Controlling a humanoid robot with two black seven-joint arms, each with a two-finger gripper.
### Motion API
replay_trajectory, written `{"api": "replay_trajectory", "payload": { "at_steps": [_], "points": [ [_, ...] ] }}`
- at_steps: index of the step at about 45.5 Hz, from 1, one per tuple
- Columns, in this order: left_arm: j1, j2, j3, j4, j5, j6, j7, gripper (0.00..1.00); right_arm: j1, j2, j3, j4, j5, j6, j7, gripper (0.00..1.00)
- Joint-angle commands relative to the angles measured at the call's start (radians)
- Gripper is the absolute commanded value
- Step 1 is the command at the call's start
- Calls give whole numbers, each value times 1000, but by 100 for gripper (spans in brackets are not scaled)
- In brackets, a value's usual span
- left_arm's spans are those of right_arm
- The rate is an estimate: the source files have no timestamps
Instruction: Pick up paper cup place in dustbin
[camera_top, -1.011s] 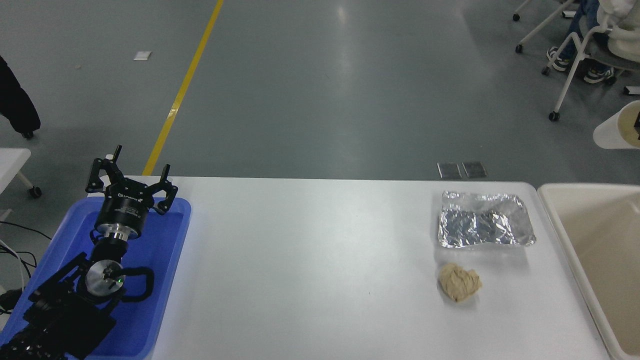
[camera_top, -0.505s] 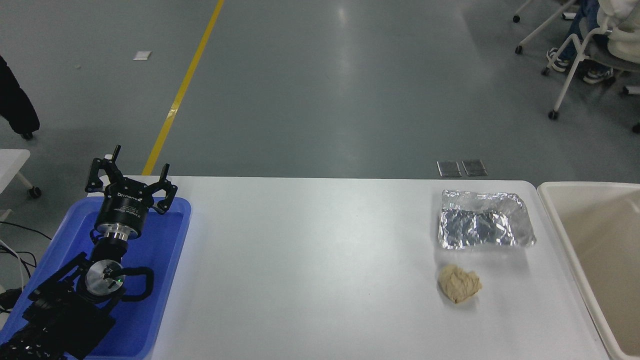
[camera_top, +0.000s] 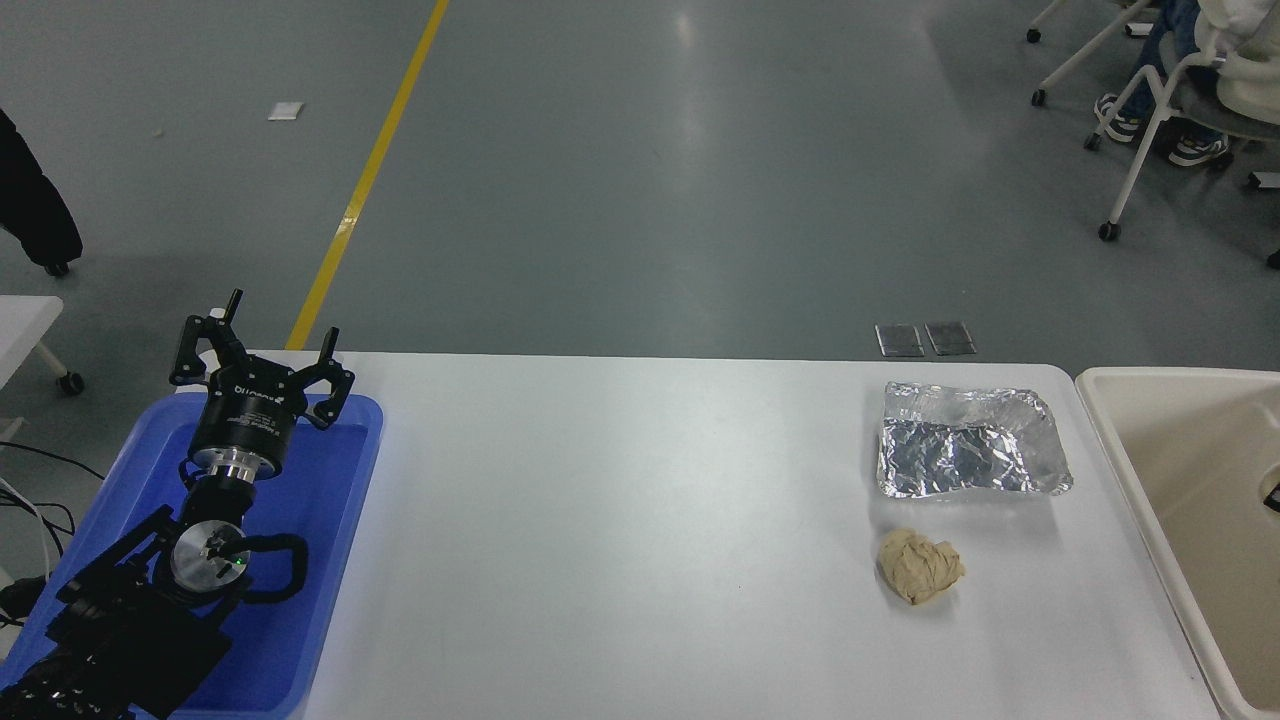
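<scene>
The paper cup shows only partly at the right edge, over the dustbin. The dustbin, a cream-beige bin with a thick rim, stands at the table's right end and is cut off by the picture's right edge. Of my right arm only a small dark sliver shows at the right edge, over the inside of the dustbin. My left arm is parked at the lower left over a blue tray, its gripper open and empty.
A silver foil tray lies at the table's back right, with a crumpled tan paper ball in front of it. The blue tray is at the left end. A seated person and chairs are at the top right.
One second ago the paper cup showed held high at the right edge; it is now lower, only partly in view over the dustbin. A dark sliver now shows lower, over the dustbin. The left arm has not moved.
</scene>
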Motion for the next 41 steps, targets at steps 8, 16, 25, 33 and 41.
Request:
{"api": "replay_trajectory", "payload": {
  "at_steps": [8, 16, 25, 33, 41],
  "points": [
    [0, 0, 0, 0, -1, 0, -1, 100, -17, 14, 9, -4, 8, -44, 0, 92],
    [0, 0, 0, 0, 1, 0, 1, 100, -8, 14, 9, 2, 8, -41, 2, 100],
    [0, 0, 0, 0, 1, 0, 1, 100, 12, 3, 7, 10, 8, -35, 2, 100],
    [0, 0, 0, 0, 1, 1, 1, 100, 87, -24, -2, 19, 8, -28, 2, 100],
    [-1, 0, 0, 0, 1, 0, 1, 100, 233, -32, -40, 48, 6, -22, 0, 100]
  ]
}}
